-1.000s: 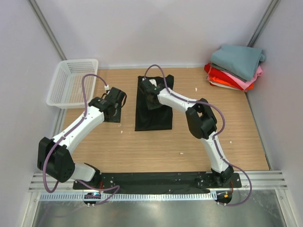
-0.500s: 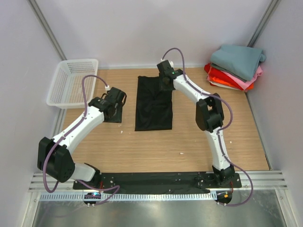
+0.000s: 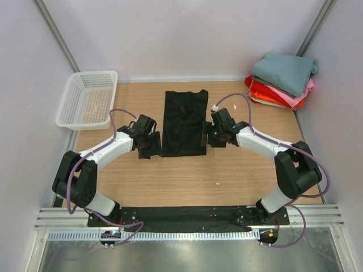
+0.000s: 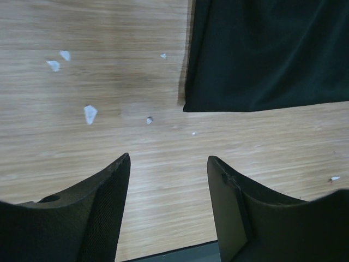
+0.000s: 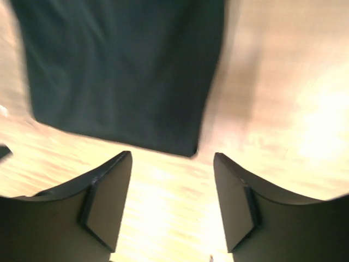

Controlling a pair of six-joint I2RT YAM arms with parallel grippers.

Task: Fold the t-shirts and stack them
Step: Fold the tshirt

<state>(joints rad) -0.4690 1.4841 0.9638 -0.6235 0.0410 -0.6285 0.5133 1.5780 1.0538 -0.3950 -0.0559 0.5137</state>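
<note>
Left wrist: black t-shirt (image 4: 267,54) lies beyond left gripper (image 4: 168,158), apparently untouched.

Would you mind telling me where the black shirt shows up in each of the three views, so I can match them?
Top external: the black shirt lies flat in the middle of the table.
Left wrist: upper right, with its near left corner showing.
Right wrist: upper left and centre, blurred, with its near right corner showing.
Shared landmark: the shirt's near hem against the wood.
</note>
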